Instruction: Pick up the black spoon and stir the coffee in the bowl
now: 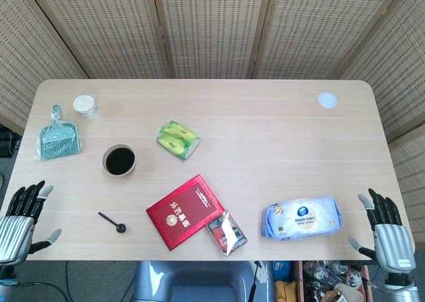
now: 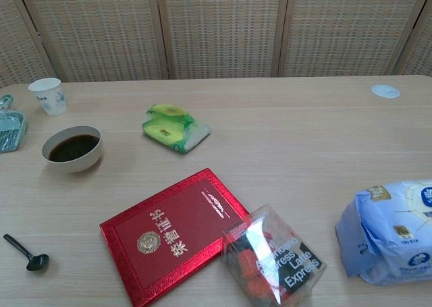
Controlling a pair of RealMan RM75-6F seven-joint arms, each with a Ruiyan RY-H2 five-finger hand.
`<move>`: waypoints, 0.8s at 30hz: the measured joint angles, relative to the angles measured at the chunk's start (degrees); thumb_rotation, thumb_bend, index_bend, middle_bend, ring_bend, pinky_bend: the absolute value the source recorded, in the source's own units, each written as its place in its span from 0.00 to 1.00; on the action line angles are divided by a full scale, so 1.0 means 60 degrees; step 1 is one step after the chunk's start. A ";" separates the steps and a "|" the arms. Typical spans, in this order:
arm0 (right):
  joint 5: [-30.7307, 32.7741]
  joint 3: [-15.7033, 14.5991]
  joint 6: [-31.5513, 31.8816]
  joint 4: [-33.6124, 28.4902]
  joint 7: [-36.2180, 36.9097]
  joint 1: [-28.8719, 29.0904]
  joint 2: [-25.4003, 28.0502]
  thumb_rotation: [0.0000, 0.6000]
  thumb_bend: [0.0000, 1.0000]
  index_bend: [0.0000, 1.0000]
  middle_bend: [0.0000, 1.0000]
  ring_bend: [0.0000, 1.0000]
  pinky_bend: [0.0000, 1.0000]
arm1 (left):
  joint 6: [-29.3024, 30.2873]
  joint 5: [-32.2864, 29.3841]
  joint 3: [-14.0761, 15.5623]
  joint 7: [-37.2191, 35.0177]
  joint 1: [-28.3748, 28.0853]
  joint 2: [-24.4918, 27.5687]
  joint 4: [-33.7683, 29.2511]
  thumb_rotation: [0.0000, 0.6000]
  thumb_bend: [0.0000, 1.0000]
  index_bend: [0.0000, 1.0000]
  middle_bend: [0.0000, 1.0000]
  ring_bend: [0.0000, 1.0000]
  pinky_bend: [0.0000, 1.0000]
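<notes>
The black spoon (image 1: pixel 112 222) lies flat on the worktop (image 1: pixel 265 136), near the left robot hand (image 1: pixel 23 216) and a little before the coffee bowl (image 1: pixel 119 160). Both the left and the right robot hand (image 1: pixel 385 226) wait at the edges, fingers apart, holding nothing.

The clear packet (image 2: pixel 273 262) reads "Americano Latte Express".
</notes>
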 measured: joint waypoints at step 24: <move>0.0057 -0.0004 -0.0018 0.0100 0.0108 -0.0038 0.0003 1.00 0.23 0.00 0.00 0.00 0.00 | -0.0267 -0.0200 -0.0112 0.0246 -0.0131 -0.0040 0.0123 1.00 0.22 0.00 0.00 0.00 0.00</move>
